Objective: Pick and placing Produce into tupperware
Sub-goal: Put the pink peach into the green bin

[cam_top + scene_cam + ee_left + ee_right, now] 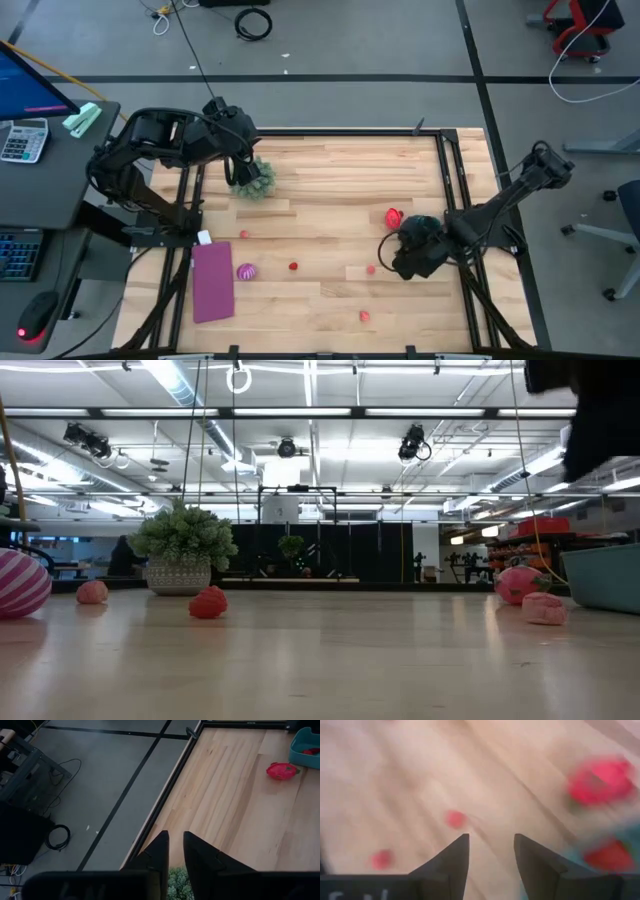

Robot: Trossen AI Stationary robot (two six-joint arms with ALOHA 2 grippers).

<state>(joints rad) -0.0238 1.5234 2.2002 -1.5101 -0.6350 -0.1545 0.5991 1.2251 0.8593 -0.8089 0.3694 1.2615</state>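
Small red and pink produce pieces lie scattered on the wooden table: one, one, one, one. There is also a larger red one and a striped magenta ball. The teal tupperware holds a red piece and is mostly hidden under my right arm in the high view. It shows in the low view. My right gripper is open and empty, above the table beside the tub. My left gripper hovers at the far left over the green plant ball, with a narrow gap between its fingers.
A flat purple mat lies at the near left, next to the striped ball. The plant ball stands at the far left. A dark frame runs along the table's edges. A desk with a calculator stands left of the table.
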